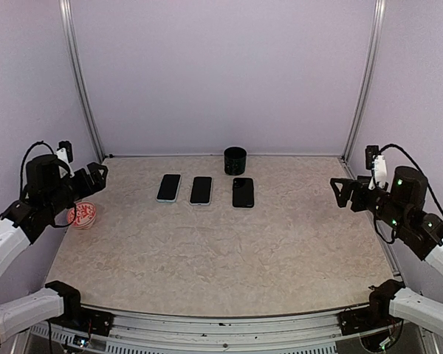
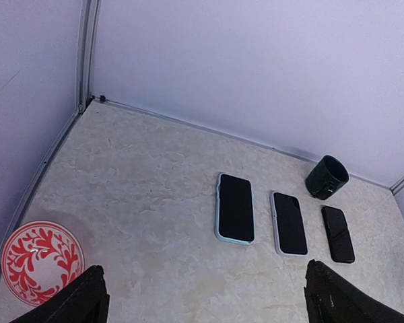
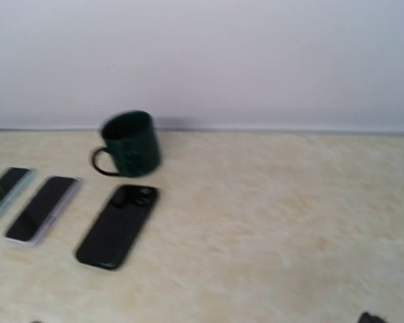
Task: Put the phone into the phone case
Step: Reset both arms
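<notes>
My left fingers (image 2: 87, 296) and right fingers (image 1: 341, 186) stand apart. Only my left wrist sees the red dish (image 2: 42, 261) — my right, lenses on the black phone (image 3: 118, 225).

The right wrist view is soft all over, and the leftmost phone (image 3: 3, 192) runs off its left edge. In the left wrist view, the left pincer (image 2: 205, 269) is cut by the bottom edge, one finger overlapping the red-patterned dish (image 2: 37, 259).
</notes>
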Action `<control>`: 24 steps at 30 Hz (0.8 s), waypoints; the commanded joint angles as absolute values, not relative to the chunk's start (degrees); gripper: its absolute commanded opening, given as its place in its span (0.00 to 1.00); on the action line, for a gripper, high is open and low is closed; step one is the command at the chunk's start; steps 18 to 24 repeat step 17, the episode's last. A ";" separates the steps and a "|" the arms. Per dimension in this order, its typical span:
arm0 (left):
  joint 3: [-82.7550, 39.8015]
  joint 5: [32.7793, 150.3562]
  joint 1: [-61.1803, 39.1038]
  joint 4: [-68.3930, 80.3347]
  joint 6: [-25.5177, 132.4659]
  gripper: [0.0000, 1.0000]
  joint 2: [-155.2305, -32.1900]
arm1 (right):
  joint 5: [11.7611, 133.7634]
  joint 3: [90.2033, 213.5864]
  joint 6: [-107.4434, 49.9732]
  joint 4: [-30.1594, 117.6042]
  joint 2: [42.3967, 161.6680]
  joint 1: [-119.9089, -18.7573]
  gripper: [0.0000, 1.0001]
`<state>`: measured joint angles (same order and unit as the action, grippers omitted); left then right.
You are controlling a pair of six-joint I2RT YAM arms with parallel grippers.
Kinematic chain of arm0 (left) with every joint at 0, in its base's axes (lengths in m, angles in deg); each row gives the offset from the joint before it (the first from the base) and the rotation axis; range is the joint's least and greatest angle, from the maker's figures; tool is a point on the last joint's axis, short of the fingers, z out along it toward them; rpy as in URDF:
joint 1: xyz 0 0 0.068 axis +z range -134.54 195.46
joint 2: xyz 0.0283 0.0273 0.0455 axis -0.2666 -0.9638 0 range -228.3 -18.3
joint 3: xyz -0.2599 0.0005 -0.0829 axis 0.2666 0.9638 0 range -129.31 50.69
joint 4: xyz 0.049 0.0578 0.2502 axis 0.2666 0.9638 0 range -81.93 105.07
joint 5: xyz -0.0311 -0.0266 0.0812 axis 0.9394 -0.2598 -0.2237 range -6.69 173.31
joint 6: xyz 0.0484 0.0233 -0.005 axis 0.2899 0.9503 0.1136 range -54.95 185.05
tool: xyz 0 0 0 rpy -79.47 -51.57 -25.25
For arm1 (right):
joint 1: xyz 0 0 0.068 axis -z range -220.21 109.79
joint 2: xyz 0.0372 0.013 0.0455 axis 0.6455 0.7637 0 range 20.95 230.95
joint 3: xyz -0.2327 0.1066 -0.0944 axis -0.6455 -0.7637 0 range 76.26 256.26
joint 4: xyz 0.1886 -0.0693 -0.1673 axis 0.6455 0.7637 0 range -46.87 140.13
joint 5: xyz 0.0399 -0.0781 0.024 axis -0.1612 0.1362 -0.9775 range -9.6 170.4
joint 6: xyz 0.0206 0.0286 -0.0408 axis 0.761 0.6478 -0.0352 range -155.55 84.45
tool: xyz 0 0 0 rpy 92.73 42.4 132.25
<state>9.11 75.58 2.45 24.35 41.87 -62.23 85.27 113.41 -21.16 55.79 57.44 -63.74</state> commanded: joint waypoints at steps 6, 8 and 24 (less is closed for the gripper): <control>14.15 80.50 8.36 18.18 42.84 0.99 -62.48 | 94.83 109.94 -22.07 56.77 52.64 -64.29 0.99; 14.43 79.77 8.60 18.35 42.74 0.99 -62.31 | 94.91 108.63 -21.95 55.89 51.75 -64.29 0.99; 14.92 77.77 8.61 19.05 42.82 0.99 -61.75 | 96.36 106.49 -21.62 55.12 46.76 -64.29 0.99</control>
